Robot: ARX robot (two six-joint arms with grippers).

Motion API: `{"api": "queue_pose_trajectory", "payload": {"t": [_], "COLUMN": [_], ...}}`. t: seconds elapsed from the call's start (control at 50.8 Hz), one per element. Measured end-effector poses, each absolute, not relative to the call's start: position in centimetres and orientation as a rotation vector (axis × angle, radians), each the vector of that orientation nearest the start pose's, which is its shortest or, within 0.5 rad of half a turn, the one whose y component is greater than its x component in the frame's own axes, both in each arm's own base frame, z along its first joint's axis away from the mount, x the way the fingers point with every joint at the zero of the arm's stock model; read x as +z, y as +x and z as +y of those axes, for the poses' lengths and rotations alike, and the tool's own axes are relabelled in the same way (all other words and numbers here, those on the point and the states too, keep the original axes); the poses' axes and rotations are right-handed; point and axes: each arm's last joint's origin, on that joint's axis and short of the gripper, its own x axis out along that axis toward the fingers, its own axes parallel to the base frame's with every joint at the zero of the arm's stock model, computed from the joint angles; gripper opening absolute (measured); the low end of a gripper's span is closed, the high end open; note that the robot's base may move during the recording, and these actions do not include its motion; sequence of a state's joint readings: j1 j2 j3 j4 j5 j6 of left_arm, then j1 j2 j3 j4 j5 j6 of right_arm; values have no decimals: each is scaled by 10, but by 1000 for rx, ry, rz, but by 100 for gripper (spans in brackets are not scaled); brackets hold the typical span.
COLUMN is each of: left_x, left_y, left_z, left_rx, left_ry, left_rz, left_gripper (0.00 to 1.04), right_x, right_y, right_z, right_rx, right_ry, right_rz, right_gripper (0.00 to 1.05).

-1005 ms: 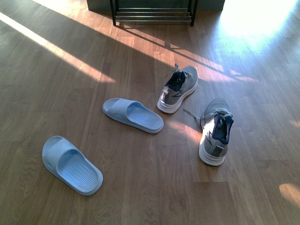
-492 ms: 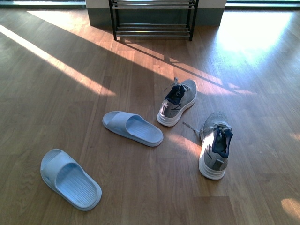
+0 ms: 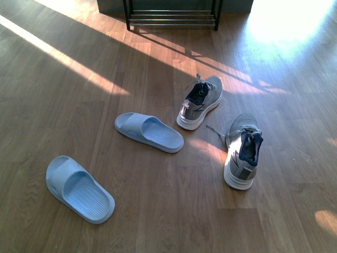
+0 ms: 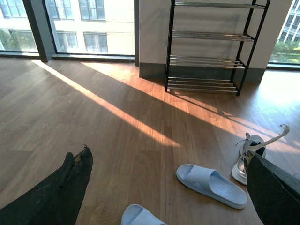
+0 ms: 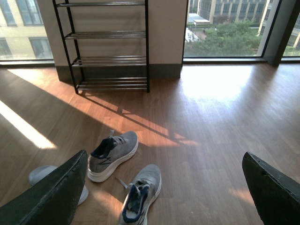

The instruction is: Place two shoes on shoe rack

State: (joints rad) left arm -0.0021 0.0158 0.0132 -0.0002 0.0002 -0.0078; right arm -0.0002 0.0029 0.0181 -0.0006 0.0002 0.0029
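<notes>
Two grey sneakers lie on the wood floor in the front view, one further off [image 3: 200, 101] and one nearer at the right [image 3: 242, 150]. Two pale blue slides lie to their left, one mid-floor [image 3: 149, 132] and one near the front [image 3: 79, 188]. The shoe rack [image 3: 171, 16] stands at the far wall, its black frame and chrome rods bare [image 4: 206, 47] [image 5: 110, 47]. My left gripper [image 4: 166, 187] is open, high above the slides [image 4: 211, 185]. Open too, my right gripper [image 5: 164, 187] hovers above the sneakers [image 5: 112, 154] [image 5: 139, 194]. Neither arm shows in the front view.
Tall windows flank the rack's wall section [image 4: 70, 28] [image 5: 225, 33]. Bright sun patches and long shadows cross the floor [image 3: 68, 63]. Bare wood floor lies between the shoes and the rack [image 3: 158, 68].
The front view tilted up half a second ago, showing more of the rack, then dropped back down. The shoes themselves have not moved on the floor.
</notes>
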Motion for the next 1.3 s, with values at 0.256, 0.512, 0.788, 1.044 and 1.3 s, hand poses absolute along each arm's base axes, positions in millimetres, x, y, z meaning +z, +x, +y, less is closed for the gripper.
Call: {"api": "queue_pose_trajectory", "payload": {"t": [0.256, 0.512, 0.788, 1.044, 1.3], "left_x": [167, 167, 167, 167, 167], "left_y": [98, 98, 98, 98, 98], "left_z": [0, 0, 0, 0, 0], "left_rx": [-2, -2, -2, -2, -2], "left_ry": [-8, -7, -8, -7, -7], "left_rz": [3, 3, 3, 3, 3], "left_gripper": [95, 95, 95, 95, 95], "right_x": [169, 169, 169, 168, 126], "right_y": [97, 97, 97, 104, 204], "right_z": [0, 0, 0, -1, -9], "right_rx": [0, 0, 0, 196, 225], "right_ry": [3, 3, 3, 72, 53], "right_rz": [-15, -15, -14, 80, 494], "right_gripper": [96, 96, 96, 96, 96]}}
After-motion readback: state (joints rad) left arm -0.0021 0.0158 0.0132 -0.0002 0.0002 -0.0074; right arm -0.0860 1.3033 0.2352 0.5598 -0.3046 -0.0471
